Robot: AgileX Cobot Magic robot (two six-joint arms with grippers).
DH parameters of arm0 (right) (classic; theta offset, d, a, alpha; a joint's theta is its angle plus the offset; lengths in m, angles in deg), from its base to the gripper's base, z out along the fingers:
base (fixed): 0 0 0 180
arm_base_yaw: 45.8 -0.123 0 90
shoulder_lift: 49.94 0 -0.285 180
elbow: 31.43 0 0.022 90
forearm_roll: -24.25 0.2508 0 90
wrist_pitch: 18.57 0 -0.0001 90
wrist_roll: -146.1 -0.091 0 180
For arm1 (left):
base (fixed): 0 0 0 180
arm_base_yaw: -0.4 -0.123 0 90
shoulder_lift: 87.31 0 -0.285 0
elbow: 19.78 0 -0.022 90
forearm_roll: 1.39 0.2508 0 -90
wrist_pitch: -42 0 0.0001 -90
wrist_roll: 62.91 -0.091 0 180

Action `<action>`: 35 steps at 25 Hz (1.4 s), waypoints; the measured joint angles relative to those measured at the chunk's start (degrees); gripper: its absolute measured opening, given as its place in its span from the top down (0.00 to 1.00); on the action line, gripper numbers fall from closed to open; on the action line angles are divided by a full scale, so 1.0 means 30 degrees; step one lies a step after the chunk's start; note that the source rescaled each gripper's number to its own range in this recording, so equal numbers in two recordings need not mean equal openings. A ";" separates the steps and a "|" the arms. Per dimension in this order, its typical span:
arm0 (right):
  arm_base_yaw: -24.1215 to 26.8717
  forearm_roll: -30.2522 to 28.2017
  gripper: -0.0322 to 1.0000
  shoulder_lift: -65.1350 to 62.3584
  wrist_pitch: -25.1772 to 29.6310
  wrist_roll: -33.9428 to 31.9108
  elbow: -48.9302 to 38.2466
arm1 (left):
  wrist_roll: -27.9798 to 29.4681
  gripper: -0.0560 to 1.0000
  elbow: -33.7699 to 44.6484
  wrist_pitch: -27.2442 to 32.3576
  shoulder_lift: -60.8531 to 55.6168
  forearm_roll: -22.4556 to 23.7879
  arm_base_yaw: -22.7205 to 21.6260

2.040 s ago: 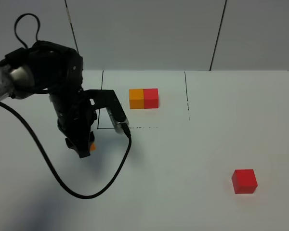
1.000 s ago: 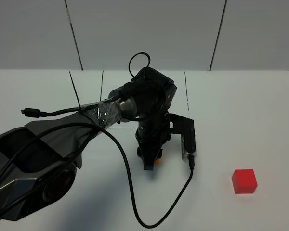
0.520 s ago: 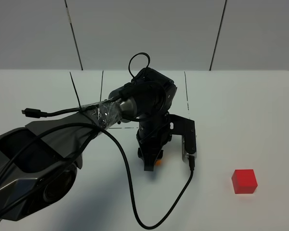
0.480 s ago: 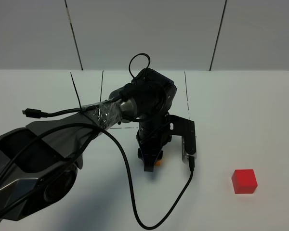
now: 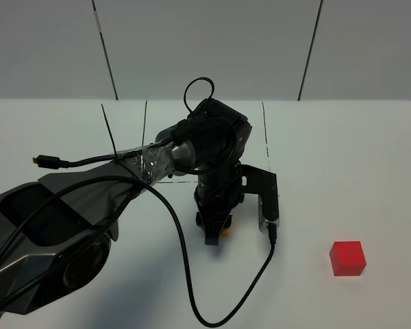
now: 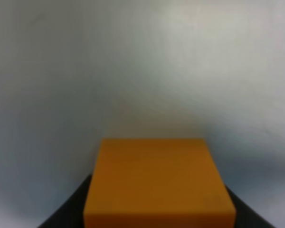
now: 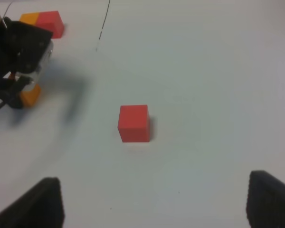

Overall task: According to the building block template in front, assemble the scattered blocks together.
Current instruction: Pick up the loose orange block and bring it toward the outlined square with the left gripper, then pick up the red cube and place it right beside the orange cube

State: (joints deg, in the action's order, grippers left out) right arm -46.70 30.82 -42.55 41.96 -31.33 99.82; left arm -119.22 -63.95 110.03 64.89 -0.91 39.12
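Your orange block (image 6: 156, 185) is clamped in the left gripper (image 5: 212, 236), low over mid-table in front of the template (image 7: 40, 21). You're placing it, so I'd set it down next. The red block (image 5: 347, 258) lies well apart, ahead of your right gripper (image 7: 159, 204), whose jaws stand parted and empty.

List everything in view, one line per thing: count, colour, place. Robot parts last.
building block template: one pair, orange and red, set flush at the far side of the table; hidden behind the left arm in the high view.
orange block: one, orange, near mid-table, in the left gripper.
red block: one, red, alone on the table's right front.
table: one, white, with black marked lines.
cable: one, black, looping off the left arm.
left gripper: black, shut on the orange block.
right gripper: black, open, empty, short of the red block.
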 joint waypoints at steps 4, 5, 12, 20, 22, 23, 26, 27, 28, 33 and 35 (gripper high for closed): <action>0.0000 0.0000 0.41 0.0000 0.0000 0.0000 0.0000 | 0.0000 0.95 0.0000 0.0000 0.0000 0.0000 0.0000; 0.0000 0.0000 0.41 0.0000 0.0000 0.0000 0.0000 | 0.0000 0.95 0.0000 0.0000 0.0000 0.0000 0.0000; 0.0000 0.0000 0.41 0.0000 0.0000 0.0000 0.0000 | 0.0473 0.52 -0.0076 0.0000 0.0000 -0.0413 0.0000; 0.0000 0.0000 0.41 0.0000 0.0000 0.0000 0.0000 | 0.1630 0.00 -0.0092 0.0000 -0.0580 -0.0428 0.0000; 0.0000 0.0000 0.41 0.0000 0.0000 0.0000 0.0000 | 0.1719 0.00 -0.0092 0.0000 -0.1140 -0.0428 0.0000; 0.0000 0.0000 0.41 0.0000 0.0000 0.0000 0.0000 | 0.1841 0.00 -0.0092 0.0000 -0.1384 -0.0447 0.0000; 0.0000 0.0000 0.41 0.0000 0.0000 0.0000 0.0000 | 0.2879 0.00 -0.0111 0.0000 -0.2218 -0.0518 0.0006; 0.0000 0.0000 0.41 0.0000 0.0000 0.0000 0.0000 | 0.3295 0.00 -0.0111 0.0017 -0.2536 -0.0518 0.0022; 0.0000 0.0000 0.41 0.0000 0.0000 0.0000 0.0000 | 0.3708 0.01 -0.0111 0.0017 -0.2877 -0.0496 0.0029; 0.0000 0.0000 0.41 0.0000 0.0000 0.0000 0.0000 | 0.6928 0.02 -0.0111 0.0039 -0.4719 -0.0350 -0.0008; 0.0000 0.0000 0.41 0.0000 0.0000 0.0000 0.0000 | 0.8246 0.02 -0.0111 0.0050 -0.5378 -0.0163 -0.0231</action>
State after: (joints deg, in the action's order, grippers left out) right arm -46.70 30.82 -42.55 41.96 -31.33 99.82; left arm -94.48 -64.28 110.18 48.76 -1.39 38.43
